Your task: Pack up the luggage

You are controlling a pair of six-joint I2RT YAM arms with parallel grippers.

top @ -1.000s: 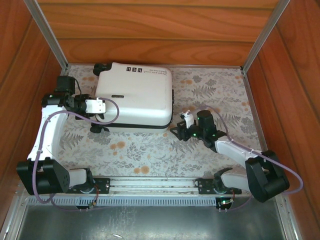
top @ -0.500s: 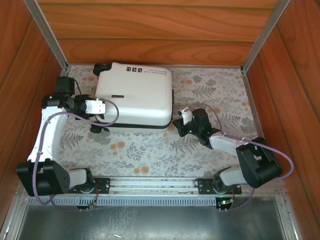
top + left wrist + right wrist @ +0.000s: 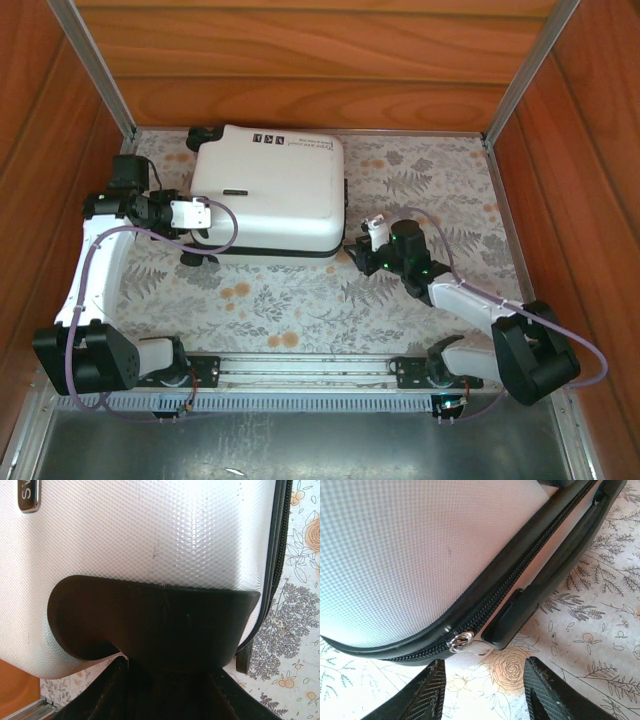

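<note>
The right gripper point(image 3: 487, 694) sits low at the bottom of its wrist view. Its jaws stand apart with only flowered tablecloth point(image 3: 600, 645) between them. Just above the gap hangs the silver zipper pull point(image 3: 460, 641), at the rounded corner of the luggage point(image 3: 270, 195). To the right of the pull, a black side handle point(image 3: 547, 575) runs up toward the upper right of the frame.

The left gripper point(image 3: 203, 214) is against the case's left side in the overhead view. A black wheel housing sits on the dimpled shell in its own camera, but I cannot tell whether the jaws are apart or together.

The luggage lies flat and closed in the upper left-centre of the table, with its wheels to the left.

The shell looks stiff and smooth, so it is probably too broad and slick to pinch. The pull tab, the handle or the wheels are better places to take hold. It would likely slide on the cloth under a sideways tug, so bracing the far side seems wise.
</note>
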